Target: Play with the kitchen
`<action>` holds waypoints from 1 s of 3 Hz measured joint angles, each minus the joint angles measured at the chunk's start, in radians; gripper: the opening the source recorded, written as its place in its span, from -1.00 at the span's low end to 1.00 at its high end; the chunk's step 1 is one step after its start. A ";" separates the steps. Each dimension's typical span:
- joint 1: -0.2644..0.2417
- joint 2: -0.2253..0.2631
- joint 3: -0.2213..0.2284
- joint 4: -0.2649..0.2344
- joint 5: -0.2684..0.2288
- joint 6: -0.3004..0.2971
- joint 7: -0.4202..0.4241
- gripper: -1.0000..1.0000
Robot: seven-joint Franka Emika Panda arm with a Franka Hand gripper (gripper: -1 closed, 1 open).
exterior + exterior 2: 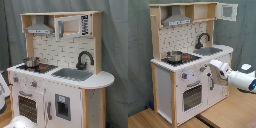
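One arm, so I come in slow: my gripper [212,68] sits out in front of the kitchen [183,60], short of the knobs above the oven door [193,96]. My fingers stand wide open; I'd square up first

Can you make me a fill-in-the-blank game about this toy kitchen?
1. The small silver pot sits on the ____.
2. The faucet beside the sink is coloured ____.
3. The grey hood hangs right above the ____.
4. In the second exterior view, the robot arm reaches toward the kitchen from the second exterior view's ____ side.

Missing words: stovetop; black; stovetop; right
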State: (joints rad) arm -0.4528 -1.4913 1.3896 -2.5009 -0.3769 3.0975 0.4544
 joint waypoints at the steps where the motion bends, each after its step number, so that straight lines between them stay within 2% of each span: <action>1: 0.000 -0.005 0.030 -0.021 0.000 0.000 0.114 1.00; 3: -0.014 -0.005 0.124 -0.045 0.000 -0.007 0.330 1.00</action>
State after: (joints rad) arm -0.4664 -1.4960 1.5139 -2.5460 -0.3768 3.0909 0.7846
